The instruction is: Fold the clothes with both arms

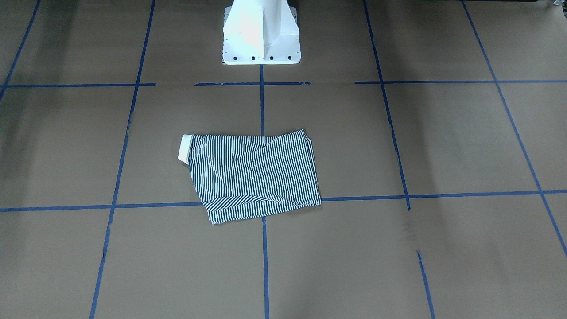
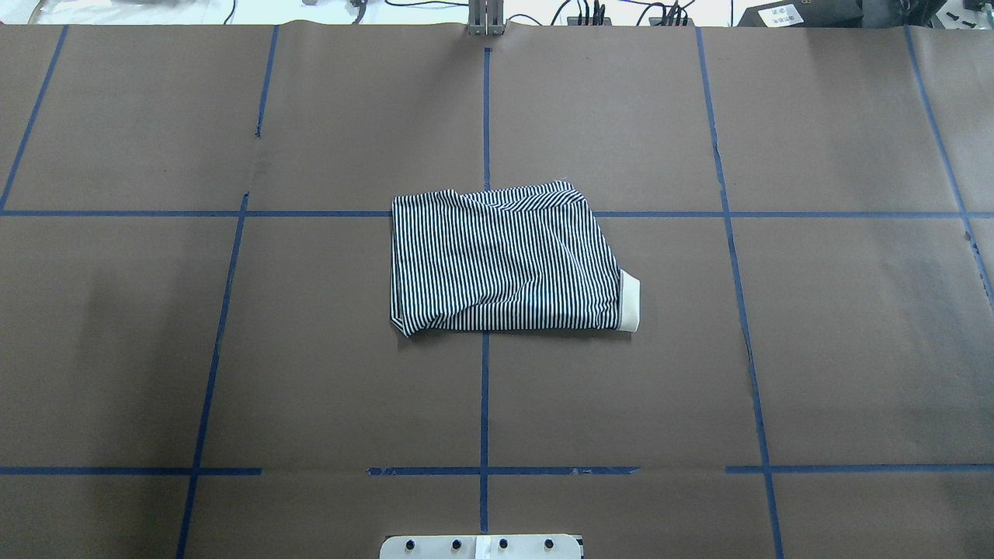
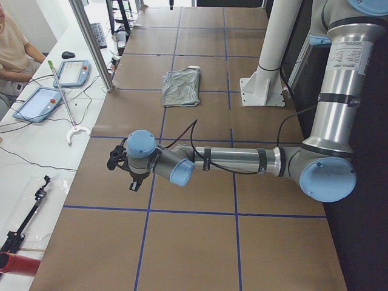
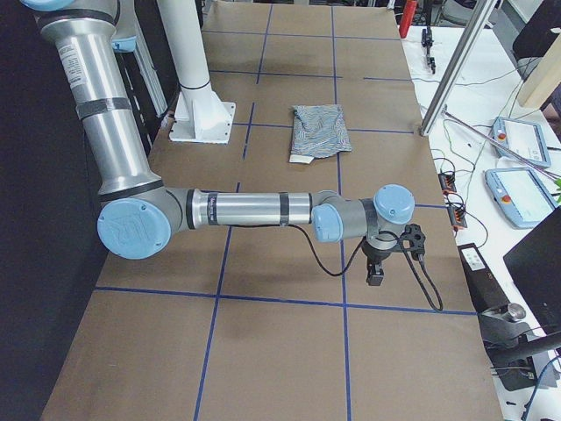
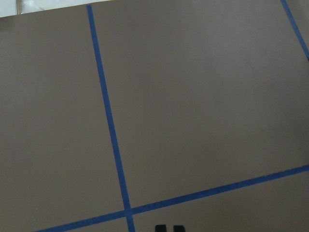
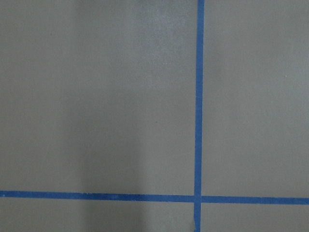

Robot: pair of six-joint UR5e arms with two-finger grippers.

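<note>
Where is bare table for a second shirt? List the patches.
Bare paper lies in the grid squares left and right of the striped shirt, and between it and the white base. Only the centre crossing is taken.

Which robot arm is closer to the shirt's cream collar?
Right, probably. The collar pokes out on the right arm's side; the left arm sits beyond the shirt's opposite end.

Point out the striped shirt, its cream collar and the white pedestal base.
striped shirt [image 2: 501,260], overhead exterior view, middle of the folded body.
cream collar [image 2: 631,303], overhead exterior view, the exposed strip.
white pedestal base [image 1: 261,37], exterior front-facing view, its front face.
</note>
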